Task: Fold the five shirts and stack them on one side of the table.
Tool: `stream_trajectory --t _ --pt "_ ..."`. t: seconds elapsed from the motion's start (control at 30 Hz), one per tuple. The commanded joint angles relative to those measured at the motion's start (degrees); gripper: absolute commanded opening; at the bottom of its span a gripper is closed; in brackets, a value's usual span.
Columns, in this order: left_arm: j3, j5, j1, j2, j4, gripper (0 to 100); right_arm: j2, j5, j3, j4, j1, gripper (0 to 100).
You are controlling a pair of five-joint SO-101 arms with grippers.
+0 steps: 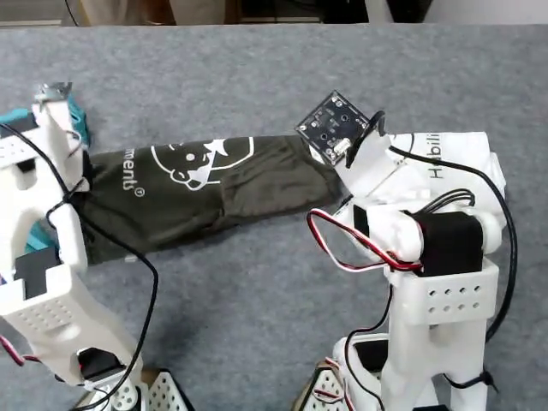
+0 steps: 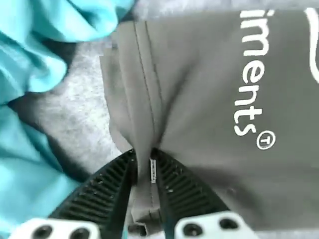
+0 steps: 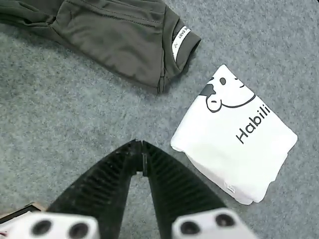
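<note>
Dark grey shirt (image 2: 199, 99) in left tool (image 2: 143, 158), white shirt (image 3: 234, 154) nearby

left gripper (image 2: 143, 155) pinched shut; right gripper (image 3: 140, 147) fingers (image 3: 104, 184) closed, pointing down.

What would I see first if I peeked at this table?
A long dark shirt lies stretched across the grey table, with the left gripper pinching its edge. A neatly folded white shirt sits near the right arm, and bright turquoise cloth is bunched beside the pinched end.
</note>
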State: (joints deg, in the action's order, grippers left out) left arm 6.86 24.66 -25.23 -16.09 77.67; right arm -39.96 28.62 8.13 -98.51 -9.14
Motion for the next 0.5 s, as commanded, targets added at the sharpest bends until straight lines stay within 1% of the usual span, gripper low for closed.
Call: stream_trajectory --t 0.0,0.13,0.3,0.4,0.47 --pt "9.49 -0.09 2.64 0.84 7.03 2 -0.84 0.62 -0.40 0.97 0.84 0.3" --pt "13.80 -0.18 8.26 0.84 12.84 2 -0.84 0.62 -0.40 0.97 0.92 0.3" --pt "16.62 -4.57 14.07 0.84 13.98 2 -1.10 0.62 -0.40 0.97 0.92 0.3" --pt "17.41 -6.24 15.38 0.40 13.80 2 -1.10 0.62 -0.40 0.97 1.01 0.3" --pt "17.14 -6.51 14.24 0.22 13.71 2 -1.10 0.62 -0.40 0.97 1.01 0.3"
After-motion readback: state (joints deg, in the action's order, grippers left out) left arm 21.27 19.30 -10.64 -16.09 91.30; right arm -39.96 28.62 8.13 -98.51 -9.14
